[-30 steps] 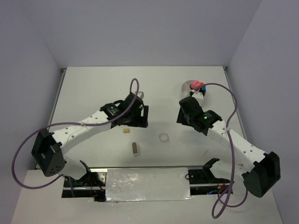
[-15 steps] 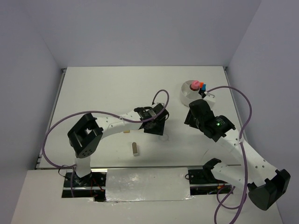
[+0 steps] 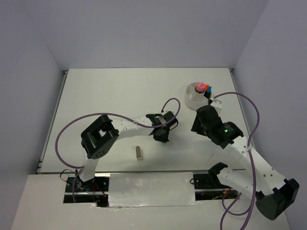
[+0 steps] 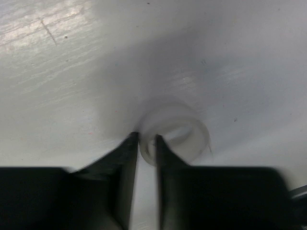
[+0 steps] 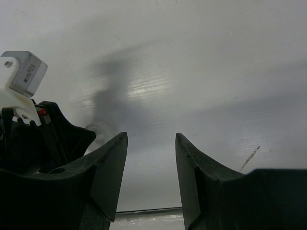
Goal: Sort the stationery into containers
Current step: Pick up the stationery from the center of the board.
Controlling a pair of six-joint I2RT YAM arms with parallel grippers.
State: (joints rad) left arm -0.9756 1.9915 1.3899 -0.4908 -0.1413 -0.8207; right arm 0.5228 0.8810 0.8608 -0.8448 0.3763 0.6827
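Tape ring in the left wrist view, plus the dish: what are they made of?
Tape ring: likely clear plastic tape; milky, translucent wall with a soft sheen. Dish: looks like white plastic, smooth and opaque, though too small here to be sure.

A white round dish (image 3: 192, 100) holds a pink tube (image 3: 199, 86), an orange-capped marker (image 3: 206, 86) and a blue-capped marker (image 3: 209, 90), all standing at its far right side. A cloudy-clear tape ring (image 4: 175, 132) lies flat to the dish's near left, its near wall pinched by the left gripper (image 4: 146, 143). A small greyish block (image 3: 139, 153) lies farther out, well apart from the dish.
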